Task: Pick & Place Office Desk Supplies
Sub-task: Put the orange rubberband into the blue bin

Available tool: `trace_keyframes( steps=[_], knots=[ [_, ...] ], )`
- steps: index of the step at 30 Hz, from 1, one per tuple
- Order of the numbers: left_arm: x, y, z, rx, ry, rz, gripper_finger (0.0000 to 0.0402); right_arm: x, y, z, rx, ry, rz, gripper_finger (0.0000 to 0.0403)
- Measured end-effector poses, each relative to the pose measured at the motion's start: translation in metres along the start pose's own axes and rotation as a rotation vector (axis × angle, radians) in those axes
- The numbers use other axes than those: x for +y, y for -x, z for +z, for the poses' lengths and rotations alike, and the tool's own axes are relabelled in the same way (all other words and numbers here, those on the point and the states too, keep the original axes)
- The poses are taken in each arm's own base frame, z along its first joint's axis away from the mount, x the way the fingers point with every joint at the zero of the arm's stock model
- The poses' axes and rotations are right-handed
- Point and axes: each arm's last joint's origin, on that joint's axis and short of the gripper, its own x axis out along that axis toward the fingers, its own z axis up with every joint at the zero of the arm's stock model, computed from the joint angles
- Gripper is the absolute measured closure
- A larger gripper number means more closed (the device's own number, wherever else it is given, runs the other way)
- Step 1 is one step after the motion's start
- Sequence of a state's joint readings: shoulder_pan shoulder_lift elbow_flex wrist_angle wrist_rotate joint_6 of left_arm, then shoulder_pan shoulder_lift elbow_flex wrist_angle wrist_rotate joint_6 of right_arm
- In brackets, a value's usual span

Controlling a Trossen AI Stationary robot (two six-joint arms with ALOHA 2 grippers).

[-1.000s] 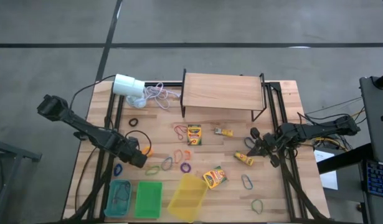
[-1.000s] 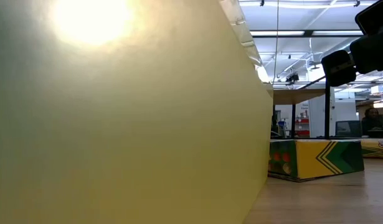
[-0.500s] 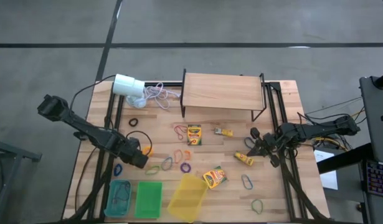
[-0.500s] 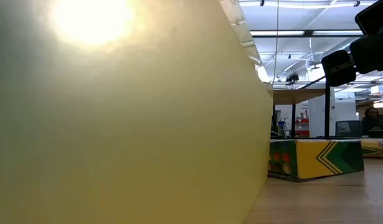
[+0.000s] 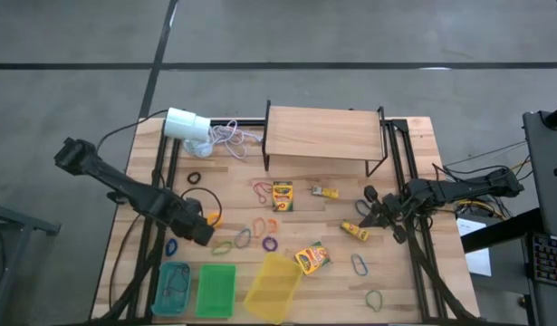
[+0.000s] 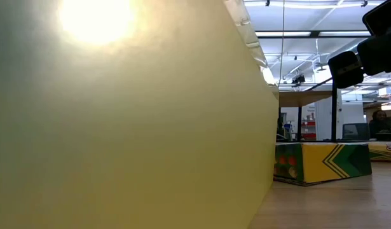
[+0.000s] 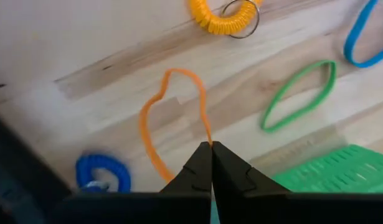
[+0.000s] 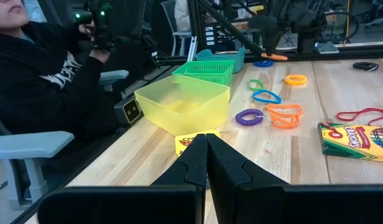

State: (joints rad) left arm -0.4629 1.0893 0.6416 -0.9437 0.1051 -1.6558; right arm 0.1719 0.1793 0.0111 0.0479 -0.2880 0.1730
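Wooden worktop (image 5: 414,136) with supplies scattered all over, bins lined up along the near edge. My left claw (image 7: 210,149) is pinched together on an orange rubber band (image 7: 155,121), sitting near the teal bin (image 5: 173,288) and green bin (image 5: 216,290). To do this well I'd lift straight up, slow, so the loop doesn't snag or spring off, then carry it over a bin before letting go. Further right, a crayon box (image 5: 283,195) lies mid-worktop. My right claw (image 8: 206,140) waits closed, holding nothing, near a yellow packet (image 5: 354,231). Low view's mostly blocked by the yellow bin (image 6: 119,127), so I can't really judge the band's height off the wood.
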Motion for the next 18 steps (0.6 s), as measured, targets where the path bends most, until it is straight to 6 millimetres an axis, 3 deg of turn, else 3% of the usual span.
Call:
trace_keyframes(
  steps=[12,18],
  knots=[
    [-0.020,0.057,-0.012,0.024,0.016,-0.049,0.0398,0.000,0.000,0.000,0.000,0.000,0.000,0.0394],
    [-0.027,0.069,-0.026,0.058,0.031,-0.117,0.0398,0.000,0.000,0.000,0.001,0.000,0.000,0.0394]
  ],
)
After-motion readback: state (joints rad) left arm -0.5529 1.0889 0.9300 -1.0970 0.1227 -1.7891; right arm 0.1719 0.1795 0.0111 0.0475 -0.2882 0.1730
